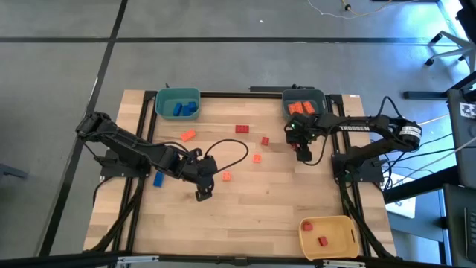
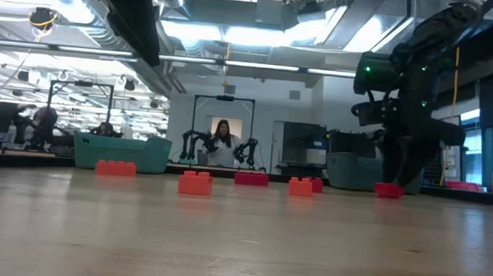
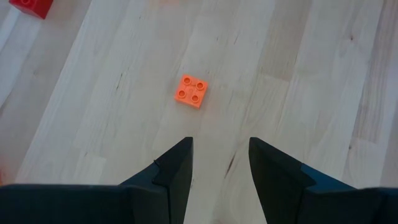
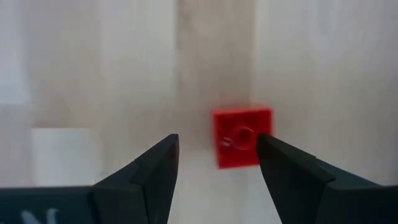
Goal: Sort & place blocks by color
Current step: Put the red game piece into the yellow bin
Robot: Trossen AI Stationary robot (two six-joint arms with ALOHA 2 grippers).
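High view first: the left tool (image 1: 205,187) hangs over the middle of the pale wooden surface (image 1: 245,216), and a small orange block (image 1: 227,176) lies just beside it, toward the centre, not touching. The left wrist view shows that same orange block (image 3: 191,91) ahead of the two dark, wedge-shaped fingers (image 3: 174,168); it is square, glossy plastic, with four round studs on top, resting flat on the plank grain. The fingers stand spread with bare wood between them, gripping nothing.

Over on the far right side, the right tool (image 1: 303,154) sits close to the grey-blue bin (image 1: 286,99), which holds orange blocks (image 1: 301,109). The right wrist view shows a red block (image 4: 242,135) lying flat, close in front of the fingertips and nearer one of the two fingers (image 4: 283,171); whether it touches that finger I cannot tell. The fingers stand wide apart, nothing pinched.

More loose pieces lie scattered between the arms: an orange rectangular block (image 1: 188,135), a red rectangular block (image 1: 242,129), a small red one (image 1: 265,141) and another orange square (image 1: 256,158). A blue block (image 1: 158,179) lies beside the left arm. The teal bin (image 1: 161,100) at the far left holds blue blocks (image 1: 184,109); the yellow bin (image 1: 346,240) at the near right holds red blocks (image 1: 315,233).
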